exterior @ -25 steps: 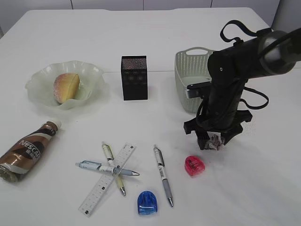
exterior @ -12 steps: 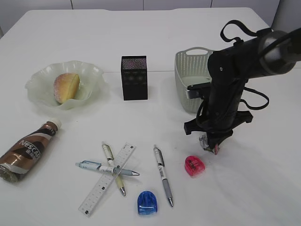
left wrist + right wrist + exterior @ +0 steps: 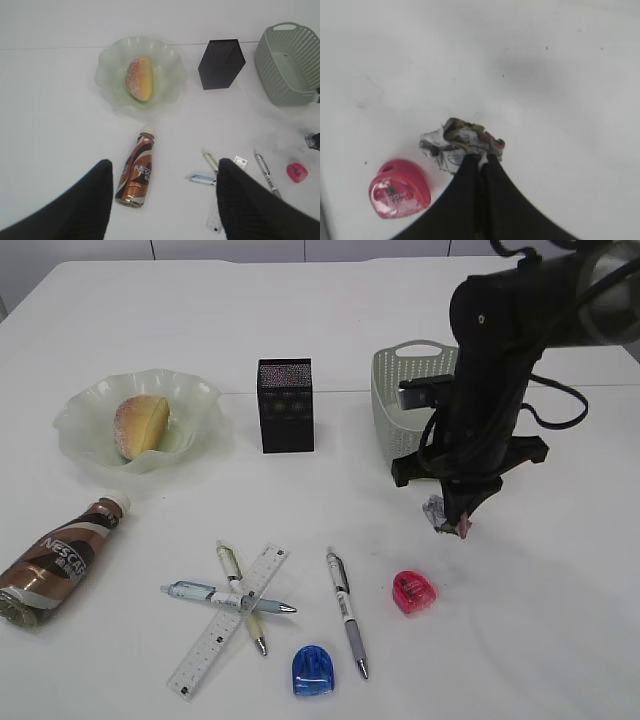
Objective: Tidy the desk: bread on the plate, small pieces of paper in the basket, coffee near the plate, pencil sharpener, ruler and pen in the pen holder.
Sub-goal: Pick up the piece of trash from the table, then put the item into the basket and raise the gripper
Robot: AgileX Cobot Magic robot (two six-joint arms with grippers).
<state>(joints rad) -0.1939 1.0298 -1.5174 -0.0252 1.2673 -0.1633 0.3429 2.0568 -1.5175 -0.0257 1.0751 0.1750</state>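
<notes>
My right gripper [image 3: 452, 525] [image 3: 481, 159] is shut on a crumpled piece of paper [image 3: 460, 142] [image 3: 437, 514], held just above the desk [image 3: 560, 640]. The basket [image 3: 405, 400] stands right behind that arm. The bread [image 3: 140, 425] lies in the plate [image 3: 90, 455] at the left. The coffee [image 3: 55, 560] lies on its side below the plate. A pink pencil sharpener [image 3: 414, 592] and a blue one [image 3: 313, 671] lie near the front. The ruler [image 3: 205, 645] crosses two pens [image 3: 215, 595]; a third pen [image 3: 346, 612] lies alone. The pen holder [image 3: 286, 405] stands mid-desk. My left gripper [image 3: 162, 172] hangs open high above the coffee [image 3: 137, 172].
The right arm's dark body [image 3: 490, 370] hides part of the basket's front wall. In the left wrist view the basket [image 3: 292, 67] and pen holder [image 3: 221, 64] stand at the far right.
My right gripper shut on the crumpled paper and lifted it off the desk, rising and shifting slightly back toward the basket. The left gripper stayed as it was.
</notes>
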